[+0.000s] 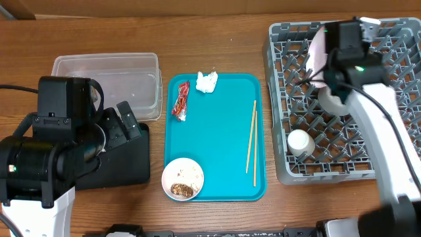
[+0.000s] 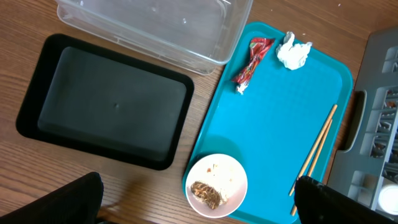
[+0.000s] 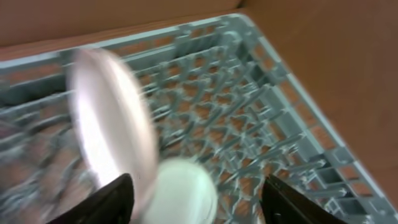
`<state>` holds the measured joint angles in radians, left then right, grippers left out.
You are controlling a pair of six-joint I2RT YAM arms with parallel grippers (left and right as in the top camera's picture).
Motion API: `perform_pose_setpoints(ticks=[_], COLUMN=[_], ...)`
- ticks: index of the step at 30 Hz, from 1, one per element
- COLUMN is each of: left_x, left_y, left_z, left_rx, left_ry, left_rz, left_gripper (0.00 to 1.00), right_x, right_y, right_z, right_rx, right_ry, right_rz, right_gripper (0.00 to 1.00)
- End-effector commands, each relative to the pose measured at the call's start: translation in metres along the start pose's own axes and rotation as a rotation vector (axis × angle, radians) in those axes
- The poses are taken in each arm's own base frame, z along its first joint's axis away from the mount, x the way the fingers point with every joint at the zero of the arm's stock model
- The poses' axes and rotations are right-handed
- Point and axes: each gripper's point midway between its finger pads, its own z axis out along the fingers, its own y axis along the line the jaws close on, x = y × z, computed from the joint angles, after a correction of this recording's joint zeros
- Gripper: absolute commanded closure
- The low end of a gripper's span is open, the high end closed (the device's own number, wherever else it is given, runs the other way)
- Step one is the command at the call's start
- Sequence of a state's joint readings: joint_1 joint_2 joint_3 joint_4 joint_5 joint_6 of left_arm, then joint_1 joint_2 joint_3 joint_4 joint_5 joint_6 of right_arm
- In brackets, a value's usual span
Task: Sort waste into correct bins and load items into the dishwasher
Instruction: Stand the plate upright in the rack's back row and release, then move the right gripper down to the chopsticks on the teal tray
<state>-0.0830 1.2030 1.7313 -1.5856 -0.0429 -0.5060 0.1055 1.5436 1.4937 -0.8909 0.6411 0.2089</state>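
We find the left gripper [image 1: 123, 125] hanging above the black tray [image 2: 106, 102]. Its fingers [image 2: 323, 202] are spread wide at the lower corners of the left wrist view and hold nothing. The clear tub [image 2: 155, 25] sits just beyond the black tray; we cannot tell whether the two touch. The teal tray [image 1: 217, 125] lies on the wooden table [image 1: 217, 46] between these two bins and the grey dish rack [image 1: 342, 118]. On the teal tray we note a red wrapper [image 2: 252, 62] and a crumpled tissue [image 2: 293, 53] near the far edge, close together but apart. A pair of chopsticks [image 1: 251, 141] lies lengthwise along the right side. A small bowl [image 2: 216, 185] sits at the near left corner, with brown food scraps [image 2: 208, 194] inside it. The right gripper [image 3: 199, 183] is over the far part of the dish rack, jaws standing part open and gripping nothing that we can make out. The right wrist view is blurred. A pale pink plate [image 3: 109, 124] stands on edge among the pegs. A white bowl [image 3: 180, 193] rests just beside the plate, in the gap between the open fingers, and we cannot tell whether either finger touches it. A white cup [image 1: 299, 143] sits in the near left corner of the dish rack, well apart from the plate.
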Motion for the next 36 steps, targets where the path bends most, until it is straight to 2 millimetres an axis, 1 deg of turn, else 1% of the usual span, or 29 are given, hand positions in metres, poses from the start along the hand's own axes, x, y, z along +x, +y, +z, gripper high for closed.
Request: perform_pose_setpoints(ticks=[1,4,8,10,14,16,17,19,22,24,25,27,32,34,36], left_x=[-0.004,-0.004,-0.004,-0.004,-0.004,-0.004,-0.004,-0.004,-0.004,-0.004,-0.004,-0.004,-0.004,-0.004,-0.004], left_y=[0.003,0.003,0.003,0.003,0.003,0.003,0.003,0.003,0.003,0.003,0.003,0.003,0.003,0.003,0.003], left_z=[-0.001,-0.001,-0.001,-0.001,-0.001,-0.001,-0.001,-0.001,-0.001,-0.001,-0.001,-0.001,-0.001,-0.001,-0.001], left_rx=[-0.016,-0.016,-0.016,-0.016,-0.016,-0.016,-0.016,-0.016,-0.016,-0.016,-0.016,-0.016,-0.016,-0.016,-0.016], left_ry=[-0.017,-0.017,-0.017,-0.017,-0.017,-0.017,-0.017,-0.017,-0.017,-0.017,-0.017,-0.017,-0.017,-0.017,-0.017], left_rz=[-0.018,-0.018,-0.018,-0.018,-0.018,-0.018,-0.018,-0.018,-0.018,-0.018,-0.018,-0.018,-0.018,-0.018,-0.018], left_gripper=[0.00,0.00,0.00,0.00,0.00,0.00,0.00,0.00,0.00,0.00,0.00,0.00,0.00,0.00,0.00], right_x=[-0.001,0.026,0.077,0.098,0.140,0.164,0.176,0.200,0.239,0.259,0.265,0.275,0.279,0.282,0.285], right_y=[0.021,0.032,0.064,0.077,0.099,0.112,0.116,0.123,0.135,0.146,0.150,0.163,0.184,0.189,0.189], right_z=[-0.046,-0.069,-0.116,-0.138,-0.168,-0.180,-0.182,-0.180,-0.172,-0.164,-0.158,-0.143,-0.119,-0.110,-0.099], right_rx=[-0.278,-0.421,-0.722,-0.819,-0.881,-0.884,-0.859,-0.788,-0.685,-0.629,-0.606,-0.561,-0.533,-0.513,-0.469], right_ry=[0.020,0.127,0.360,0.456,0.555,0.600,0.622,0.657,0.705,0.728,0.729,0.734,0.718,0.714,0.706], right_rz=[0.033,0.000,-0.051,-0.089,-0.232,-0.304,-0.321,-0.358,-0.403,-0.402,-0.394,-0.351,-0.312,-0.313,-0.315], right_gripper=[0.37,0.42,0.42,0.44,0.43,0.43,0.43,0.43,0.43,0.43,0.43,0.43,0.46,0.47,0.47])
